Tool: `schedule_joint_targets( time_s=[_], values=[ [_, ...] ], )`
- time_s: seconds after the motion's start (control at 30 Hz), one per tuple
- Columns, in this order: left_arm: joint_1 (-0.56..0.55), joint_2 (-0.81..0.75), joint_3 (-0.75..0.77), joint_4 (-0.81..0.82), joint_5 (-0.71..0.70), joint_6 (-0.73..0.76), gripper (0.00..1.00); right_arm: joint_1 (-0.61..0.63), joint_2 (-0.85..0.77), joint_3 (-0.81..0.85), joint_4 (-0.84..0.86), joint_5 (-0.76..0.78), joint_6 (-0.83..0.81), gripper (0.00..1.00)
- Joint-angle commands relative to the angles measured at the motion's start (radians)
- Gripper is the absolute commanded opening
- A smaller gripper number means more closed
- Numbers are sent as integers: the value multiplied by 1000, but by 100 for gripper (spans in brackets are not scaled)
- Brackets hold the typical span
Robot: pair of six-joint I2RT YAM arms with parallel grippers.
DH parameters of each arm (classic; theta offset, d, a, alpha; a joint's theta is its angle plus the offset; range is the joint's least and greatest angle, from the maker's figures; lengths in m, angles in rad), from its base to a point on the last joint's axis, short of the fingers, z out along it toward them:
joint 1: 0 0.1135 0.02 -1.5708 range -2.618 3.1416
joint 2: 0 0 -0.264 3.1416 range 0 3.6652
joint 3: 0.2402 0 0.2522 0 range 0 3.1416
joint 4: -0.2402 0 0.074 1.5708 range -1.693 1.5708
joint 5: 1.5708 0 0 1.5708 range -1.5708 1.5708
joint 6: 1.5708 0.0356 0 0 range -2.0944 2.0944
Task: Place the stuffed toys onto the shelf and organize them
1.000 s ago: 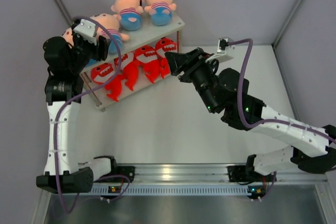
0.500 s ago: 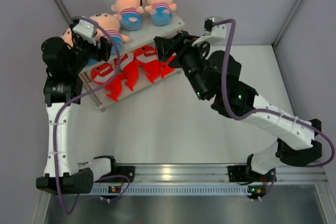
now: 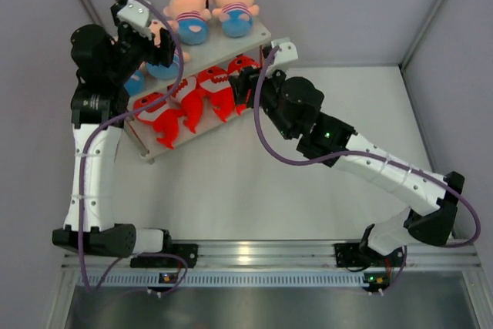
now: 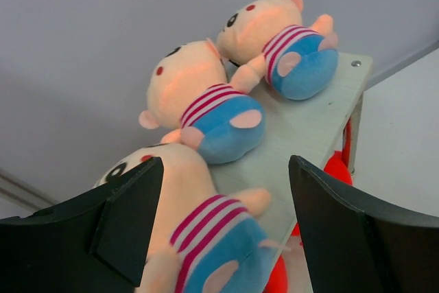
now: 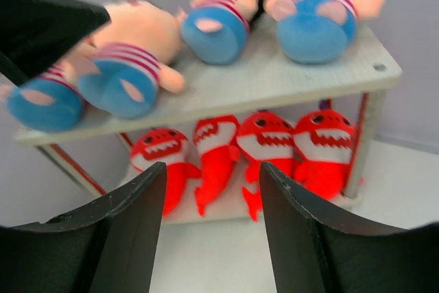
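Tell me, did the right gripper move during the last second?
Yes. In the top view the right gripper moved left, closer to the right end of the shelf, and now covers part of the rightmost red shark.

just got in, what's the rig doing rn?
Both arms are at the shelf. All eight toys look placed: four boy dolls lie on the top board and four red sharks sit in a row on the lower one. The left gripper is open over the top board, with the second doll from the left in front of its fingers. The right gripper is open and empty, facing the front of the shelf.
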State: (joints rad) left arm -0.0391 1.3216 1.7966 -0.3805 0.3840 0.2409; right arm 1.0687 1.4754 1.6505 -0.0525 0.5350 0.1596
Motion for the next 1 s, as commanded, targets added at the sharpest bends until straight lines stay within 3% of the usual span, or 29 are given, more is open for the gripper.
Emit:
schedule_joint_targets(
  time_s=[0.0, 0.1, 0.23, 0.37, 0.63, 0.97],
  values=[
    [-90, 69, 92, -70, -120, 127, 80, -56, -139, -156, 146, -64, 21, 57],
    [-163, 161, 173, -135, -164, 214, 84, -88, -200, -251, 154, -47, 54, 57],
    [-297, 211, 190, -135, -354, 346, 86, -105, -233, -311, 137, -44, 75, 57],
    [-314, 261, 231, -135, -438, 409, 84, -113, -225, -310, 112, -61, 81, 57],
    [-337, 240, 169, -135, -456, 446, 84, -116, -199, -304, 109, -89, 93, 57],
    [-338, 324, 218, -133, -505, 489, 82, -121, -205, -297, 92, -96, 100, 57]
  ],
)
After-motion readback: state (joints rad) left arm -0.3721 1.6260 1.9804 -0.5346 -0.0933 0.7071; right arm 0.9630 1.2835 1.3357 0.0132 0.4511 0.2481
